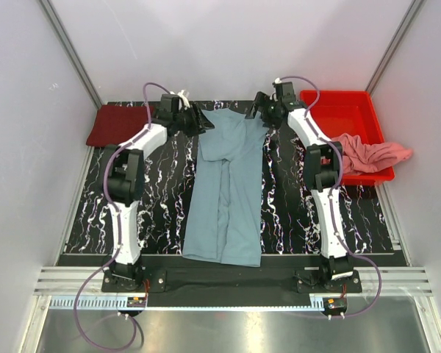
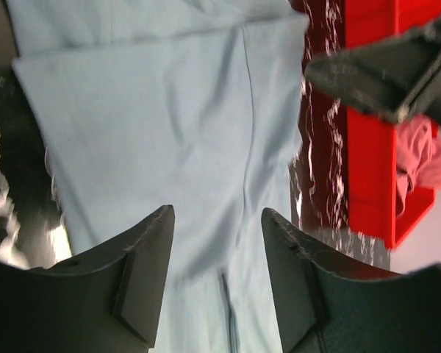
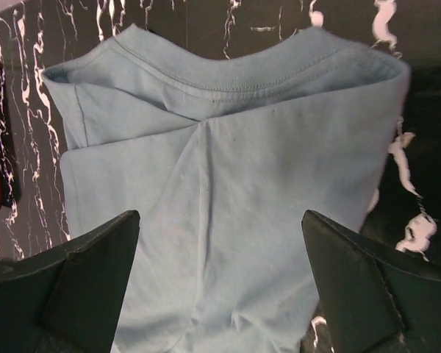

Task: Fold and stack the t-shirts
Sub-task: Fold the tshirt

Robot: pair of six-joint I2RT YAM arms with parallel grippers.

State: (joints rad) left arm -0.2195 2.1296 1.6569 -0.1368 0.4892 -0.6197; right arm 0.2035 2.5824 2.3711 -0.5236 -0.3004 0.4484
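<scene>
Grey-blue t-shirt (image 1: 224,198) lies folded lengthwise down the middle of the table (image 1: 162,213), collar at the far edge. Left gripper (image 2: 217,213) and right gripper (image 3: 220,217) hover over its far end, jaws apart, holding nothing. Maroon t-shirt (image 1: 117,123) lies at the far-left corner. Pink t-shirt (image 1: 371,154) drapes over the right rim of the red tray (image 1: 338,103) at the far-right corner.

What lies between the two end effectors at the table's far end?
The collar end of the dusty grey-blue cloth t-shirt, shown in the top view.

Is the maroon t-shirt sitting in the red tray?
No, the maroon t-shirt lies at the far left of the table, while the red tray sits at the far right.
</scene>
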